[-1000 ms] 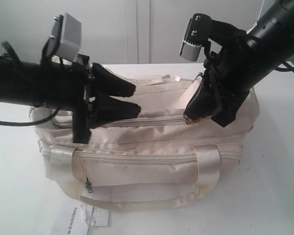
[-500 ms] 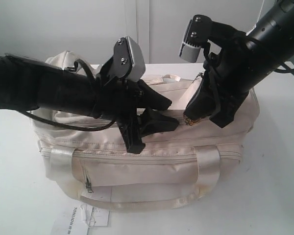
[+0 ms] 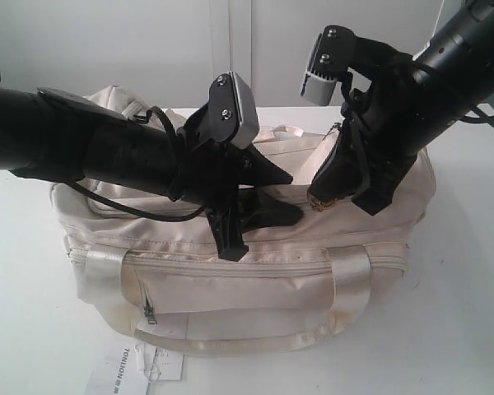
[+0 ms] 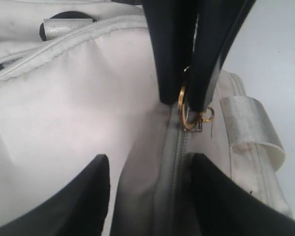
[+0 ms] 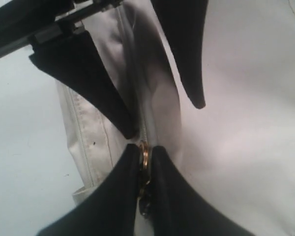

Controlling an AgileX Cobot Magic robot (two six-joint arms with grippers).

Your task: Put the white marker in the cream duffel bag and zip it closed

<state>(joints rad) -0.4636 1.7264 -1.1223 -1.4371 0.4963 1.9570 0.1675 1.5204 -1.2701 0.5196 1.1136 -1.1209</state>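
White table (image 3: pixel 469 329): gold zipper ring (image 5: pixel 143 153) of the cream duffel bag (image 3: pixel 255 288) is being pinched centre-frame by the right hand (image 3: pixel 319 196); left hand (image 3: pixel 295 196) is being held wide.

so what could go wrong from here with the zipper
1. The right pincer pinches only the thin gold pull ring, which could slip out under a pull.
2. The left pincer stands open astride the zipper, gripping nothing, so the cream duffel bag may drag or bunch.
3. Both pincers sit close together and could knock.
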